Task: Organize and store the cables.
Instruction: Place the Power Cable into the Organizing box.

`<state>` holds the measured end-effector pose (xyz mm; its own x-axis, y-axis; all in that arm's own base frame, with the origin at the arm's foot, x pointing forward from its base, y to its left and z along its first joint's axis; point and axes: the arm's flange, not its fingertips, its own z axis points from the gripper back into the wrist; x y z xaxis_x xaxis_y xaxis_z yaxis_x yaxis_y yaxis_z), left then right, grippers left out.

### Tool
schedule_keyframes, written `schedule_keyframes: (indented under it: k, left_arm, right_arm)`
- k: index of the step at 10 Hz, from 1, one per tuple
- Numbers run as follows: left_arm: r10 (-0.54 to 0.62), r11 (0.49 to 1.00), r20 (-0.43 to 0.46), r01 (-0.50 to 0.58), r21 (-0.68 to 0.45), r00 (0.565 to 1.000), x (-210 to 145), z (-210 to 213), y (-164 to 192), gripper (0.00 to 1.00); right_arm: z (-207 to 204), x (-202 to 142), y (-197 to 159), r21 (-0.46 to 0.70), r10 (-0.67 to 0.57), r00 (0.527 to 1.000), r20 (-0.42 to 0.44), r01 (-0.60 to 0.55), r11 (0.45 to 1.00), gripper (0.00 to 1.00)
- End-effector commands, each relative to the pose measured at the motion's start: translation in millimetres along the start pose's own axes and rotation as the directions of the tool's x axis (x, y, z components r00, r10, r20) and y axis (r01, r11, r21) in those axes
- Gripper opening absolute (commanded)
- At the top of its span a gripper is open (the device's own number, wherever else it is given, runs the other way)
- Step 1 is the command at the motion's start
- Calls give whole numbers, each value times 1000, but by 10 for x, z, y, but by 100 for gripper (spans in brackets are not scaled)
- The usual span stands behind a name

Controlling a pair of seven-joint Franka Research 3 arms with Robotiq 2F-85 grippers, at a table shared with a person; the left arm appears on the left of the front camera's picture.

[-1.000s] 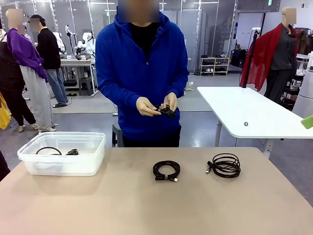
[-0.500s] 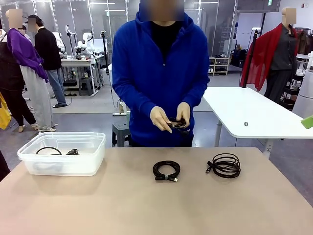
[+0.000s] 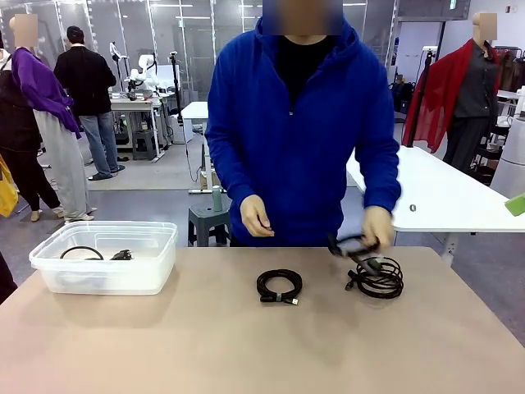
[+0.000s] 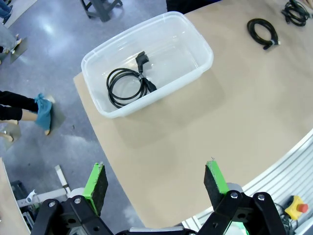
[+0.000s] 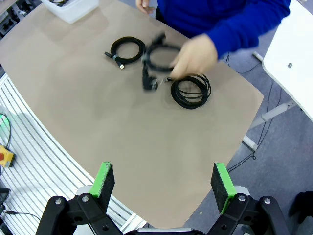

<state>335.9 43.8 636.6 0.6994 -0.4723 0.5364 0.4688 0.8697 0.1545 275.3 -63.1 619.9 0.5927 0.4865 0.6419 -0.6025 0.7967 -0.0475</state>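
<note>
Cables [image 3: 279,286] loose, left pincer [image 4: 155,169], right pincer [image 5: 163,170] agape, empty

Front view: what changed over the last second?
The person stepped up to the table; the cable, earlier held in both hands, now hangs from one hand, lowered beside the right coil. That coil, the middle coil, the bin and its cord stayed put.

A black cord [image 4: 128,85], loosely coiled and ending in a chunky plug, lies flat in the clear plastic bin [image 4: 203,44] at the front view's left. A tight black coil [image 3: 279,286] bound with a small tie lies flat at lower centre. To its right a wider, thinner black coil [image 3: 379,279] lies flat. Just above that, a fourth black coil [image 3: 351,244], motion-blurred, hangs tilted from the person's hand [image 3: 377,226].
</note>
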Motion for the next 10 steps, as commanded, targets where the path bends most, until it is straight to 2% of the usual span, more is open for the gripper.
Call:
schedule_keyframes:
  k: [1, 10]
  left_arm:
    - [-7, 1000, 2, 7, -2, 1000, -16, 0, -3, 100]
    - [-7, 1000, 2, 7, -2, 1000, -16, 0, -3, 100]
  right_arm:
    - [-4, 1, -3, 0, 0, 1000, -1, 0, 1000, 100]
    - [-4, 1, -3, 0, 0, 1000, -1, 0, 1000, 100]
